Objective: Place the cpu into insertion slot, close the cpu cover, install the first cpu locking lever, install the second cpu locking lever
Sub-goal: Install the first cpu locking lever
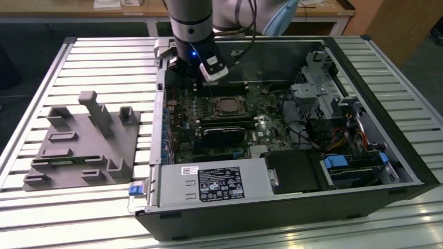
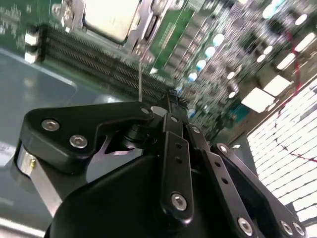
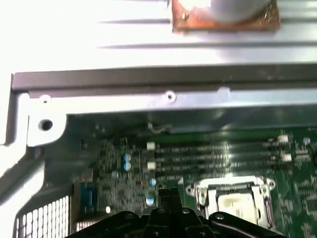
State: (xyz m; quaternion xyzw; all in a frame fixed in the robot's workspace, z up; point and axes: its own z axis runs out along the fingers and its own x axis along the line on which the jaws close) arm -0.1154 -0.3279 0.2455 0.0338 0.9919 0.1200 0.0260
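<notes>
The cpu [image 1: 227,107] [image 2: 109,17] [image 3: 238,204] lies flat in the insertion slot [image 1: 215,99] on the green motherboard, its silver top showing. The shiny cpu cover [image 2: 148,25] [image 3: 226,186] frames it and lies down around it. A thin metal locking lever [image 2: 140,79] rises from the socket's corner toward my gripper; I cannot tell whether they touch. My gripper [image 1: 183,80] [image 2: 171,96] [image 3: 168,194] hovers over the board beside the socket, toward the exterior view's left. Its black fingers are shut together with nothing seen between them.
Long black memory slots [image 2: 99,69] [image 3: 213,153] run beside the socket. The case's metal wall [image 3: 148,79] rises close behind the gripper. A black card [image 1: 221,136], the power supply [image 1: 215,184] and a drive cage [image 1: 312,98] crowd the case. A grey fixture [image 1: 83,140] sits on the table.
</notes>
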